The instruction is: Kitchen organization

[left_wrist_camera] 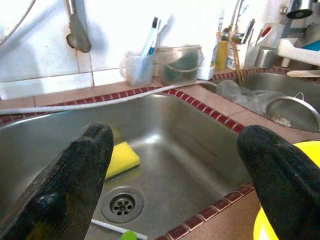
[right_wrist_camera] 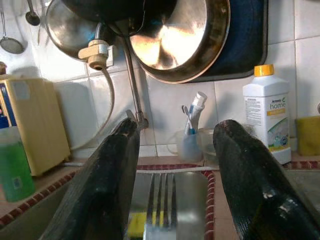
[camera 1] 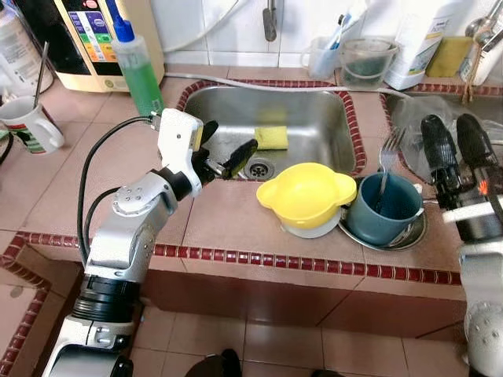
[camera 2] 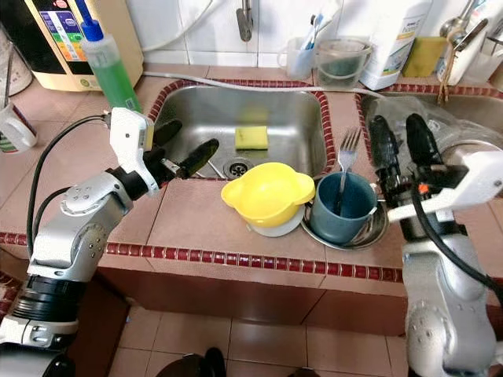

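A yellow two-handled bowl (camera 1: 306, 192) sits stacked on a white bowl (camera 1: 316, 228) on the tiled counter in front of the steel sink (camera 1: 314, 118). Beside it, a blue cup (camera 1: 391, 209) holding a fork (camera 1: 390, 151) stands on a steel plate (camera 1: 409, 236). A yellow sponge (camera 1: 271, 137) lies in the sink near the drain (left_wrist_camera: 121, 204). My left gripper (camera 1: 224, 145) hangs open over the sink's front left corner, holding nothing. To the right of the cup, my right gripper (camera 1: 456, 143) is raised and open; in its wrist view the fork (right_wrist_camera: 161, 200) stands between the fingers without touching them.
A green soap bottle (camera 1: 137, 67) and a cream appliance (camera 1: 86, 35) stand at the back left, with a white mug (camera 1: 27, 122) further left. A toothbrush cup (camera 1: 324, 53), a clear container (camera 1: 365, 59) and a white bottle (camera 1: 416, 39) line the back wall. A faucet (camera 1: 269, 20) hangs over the sink.
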`<state>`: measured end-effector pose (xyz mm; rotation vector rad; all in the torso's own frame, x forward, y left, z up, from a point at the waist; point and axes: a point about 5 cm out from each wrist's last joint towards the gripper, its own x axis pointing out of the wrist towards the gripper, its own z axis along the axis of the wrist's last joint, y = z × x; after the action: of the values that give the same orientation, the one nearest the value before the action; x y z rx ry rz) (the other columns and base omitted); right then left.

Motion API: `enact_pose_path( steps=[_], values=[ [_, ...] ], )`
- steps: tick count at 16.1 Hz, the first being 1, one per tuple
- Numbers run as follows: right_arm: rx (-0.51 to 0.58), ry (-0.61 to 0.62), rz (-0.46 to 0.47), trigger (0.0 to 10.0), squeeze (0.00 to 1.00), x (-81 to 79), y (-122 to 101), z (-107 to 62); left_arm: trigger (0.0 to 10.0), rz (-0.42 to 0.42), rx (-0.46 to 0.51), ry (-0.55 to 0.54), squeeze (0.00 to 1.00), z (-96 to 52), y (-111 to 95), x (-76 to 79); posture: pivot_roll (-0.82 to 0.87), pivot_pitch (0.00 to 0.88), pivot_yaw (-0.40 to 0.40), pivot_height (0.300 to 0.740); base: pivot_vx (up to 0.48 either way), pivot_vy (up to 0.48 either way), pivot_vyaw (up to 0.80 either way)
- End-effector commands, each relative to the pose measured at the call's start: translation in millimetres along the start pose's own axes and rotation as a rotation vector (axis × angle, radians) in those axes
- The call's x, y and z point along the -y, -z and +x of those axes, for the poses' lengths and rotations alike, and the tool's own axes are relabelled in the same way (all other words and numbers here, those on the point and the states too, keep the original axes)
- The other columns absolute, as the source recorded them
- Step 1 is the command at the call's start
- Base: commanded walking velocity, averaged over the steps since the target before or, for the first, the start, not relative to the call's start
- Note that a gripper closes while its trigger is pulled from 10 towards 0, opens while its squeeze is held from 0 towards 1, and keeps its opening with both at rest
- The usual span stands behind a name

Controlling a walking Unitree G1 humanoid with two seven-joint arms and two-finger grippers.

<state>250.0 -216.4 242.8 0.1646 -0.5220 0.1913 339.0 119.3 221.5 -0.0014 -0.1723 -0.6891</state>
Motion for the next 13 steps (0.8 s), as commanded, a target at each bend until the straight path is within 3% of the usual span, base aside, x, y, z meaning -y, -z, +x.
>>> enact_pose_path(
  steps=[1,8,13],
  values=[
    [0.002,-0.015,0.01,10.0,0.0,-5.8,-1.9,-2.4,10.0,0.021,0.001,0.005,0.0,-0.3,-2.1,-2.2,-0.14,0.13,0.083,0.74,0.0,0.0,0.0],
    [-0.037,0.032,0.058,10.0,0.0,-14.1,9.7,-6.2,10.0,0.008,0.005,0.187,0.0,-12.6,-4.9,21.8,-0.13,0.129,0.081,0.74,0.0,0.0,0.0],
    [-0.064,0.058,0.069,10.0,0.0,-10.5,14.9,-2.0,10.0,0.027,-0.024,0.279,0.0,-27.0,-2.6,46.8,-0.13,0.122,0.068,0.74,0.0,0.0,0.0]
  ],
)
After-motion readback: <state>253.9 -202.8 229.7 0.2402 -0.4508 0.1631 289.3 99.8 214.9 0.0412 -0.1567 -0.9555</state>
